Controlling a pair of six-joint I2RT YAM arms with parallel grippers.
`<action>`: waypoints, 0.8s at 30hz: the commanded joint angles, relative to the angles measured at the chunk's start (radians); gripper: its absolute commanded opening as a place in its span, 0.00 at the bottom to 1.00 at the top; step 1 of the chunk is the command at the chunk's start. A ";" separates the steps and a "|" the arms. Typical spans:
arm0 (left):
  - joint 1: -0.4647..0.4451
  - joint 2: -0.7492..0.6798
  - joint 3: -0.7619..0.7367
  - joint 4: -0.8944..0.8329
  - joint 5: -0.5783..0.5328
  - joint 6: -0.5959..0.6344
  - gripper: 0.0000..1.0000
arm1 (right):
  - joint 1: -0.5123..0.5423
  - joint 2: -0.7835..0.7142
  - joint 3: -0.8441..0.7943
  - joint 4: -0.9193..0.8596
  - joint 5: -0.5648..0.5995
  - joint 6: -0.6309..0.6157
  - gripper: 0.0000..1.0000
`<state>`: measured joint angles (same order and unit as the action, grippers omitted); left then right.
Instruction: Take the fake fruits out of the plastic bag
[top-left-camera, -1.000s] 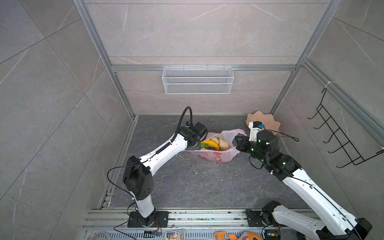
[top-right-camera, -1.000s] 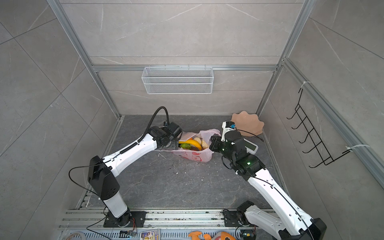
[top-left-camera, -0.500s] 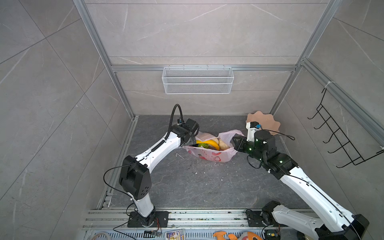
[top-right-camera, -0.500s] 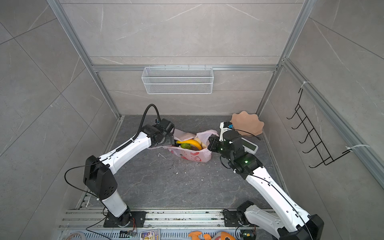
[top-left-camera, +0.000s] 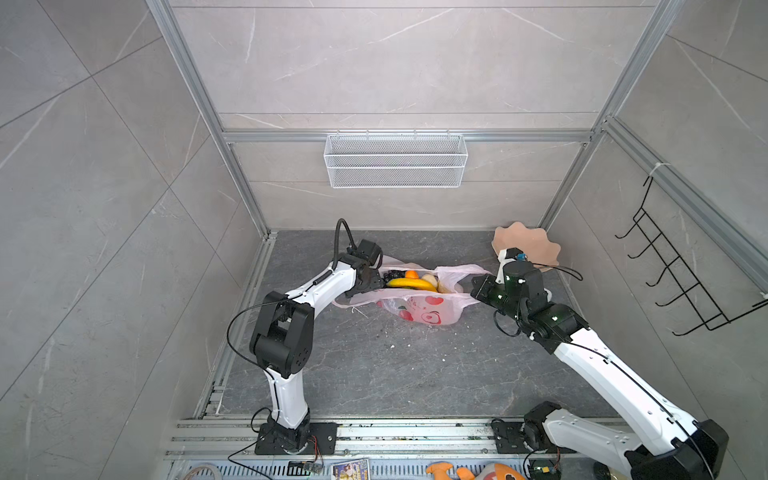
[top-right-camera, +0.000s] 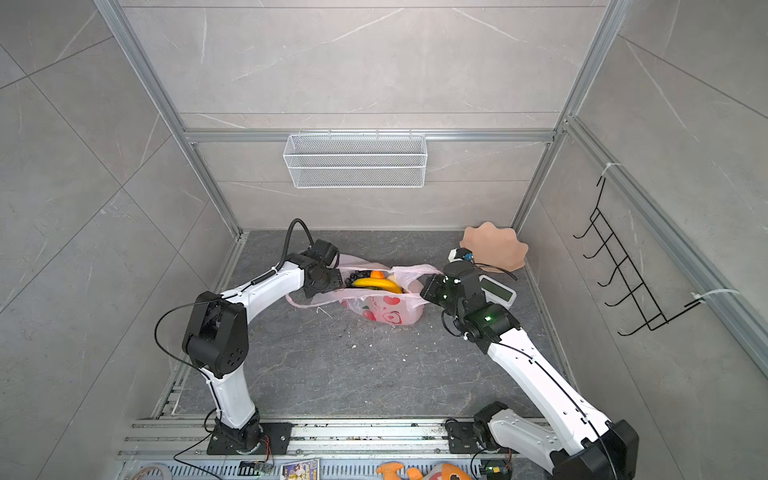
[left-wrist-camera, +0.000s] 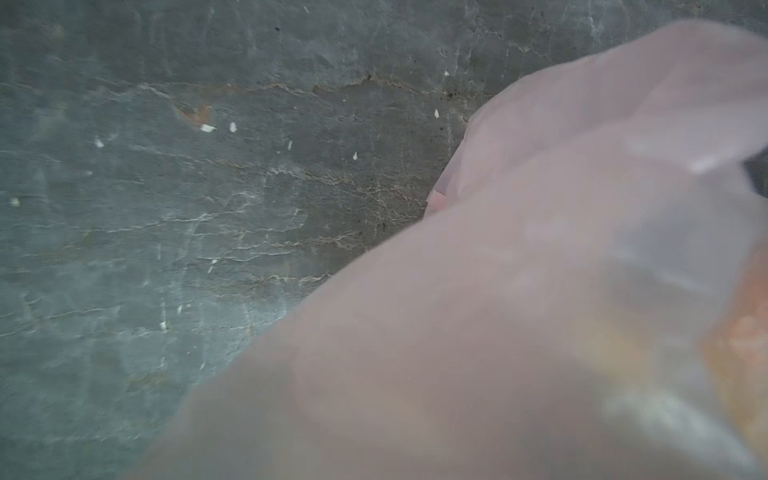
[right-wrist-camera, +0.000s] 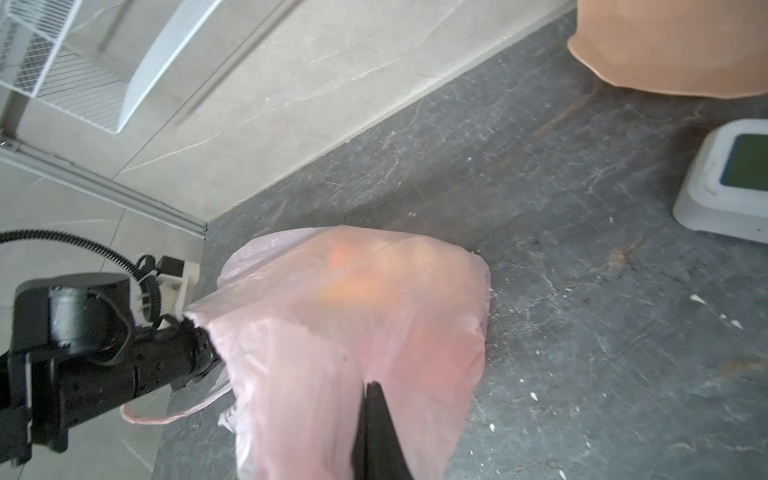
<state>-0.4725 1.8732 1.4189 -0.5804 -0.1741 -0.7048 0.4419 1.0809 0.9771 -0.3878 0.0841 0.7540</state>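
**Task status: removal not yet begun.**

1. The plastic bag (top-left-camera: 424, 309) lies on the dark floor (top-left-camera: 374, 365) between the two arms, with its mouth spread open upward in both top views.
2. The fake fruits are located inside the bag. Through the mouth, a yellow banana (top-left-camera: 409, 284), a dark grape bunch (top-left-camera: 392, 274), an orange tangerine (top-left-camera: 411, 274) and a cream-beige piece (top-left-camera: 432, 282) are visible. Other pieces, if present, are hidden by the film.
3. No fruit is seen on the floor outside the bag, so every piece is judged to be left to extract.
4. The right gripper (right-wrist-camera: 371, 386) is clenched on the film at the bag's right edge. This is judged to hold the mouth open.
5. The left gripper (top-left-camera: 376, 284) is positioned at the bag's left rim, against the film. Whether it is released or clamped cannot be told, as the left wrist view is covered by blurred film.
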 joint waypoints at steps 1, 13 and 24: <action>0.003 -0.006 -0.033 0.167 0.153 0.025 0.69 | -0.012 0.022 -0.018 0.021 -0.066 0.048 0.00; -0.005 -0.150 -0.165 0.319 0.233 0.103 0.06 | -0.091 0.109 0.087 -0.088 -0.050 -0.021 0.00; 0.052 -0.444 -0.426 0.355 0.267 0.178 0.00 | -0.276 0.377 0.156 -0.042 -0.257 0.030 0.00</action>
<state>-0.4496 1.4994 1.0336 -0.2607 0.0616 -0.5640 0.1696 1.4208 1.0805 -0.4107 -0.1406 0.7700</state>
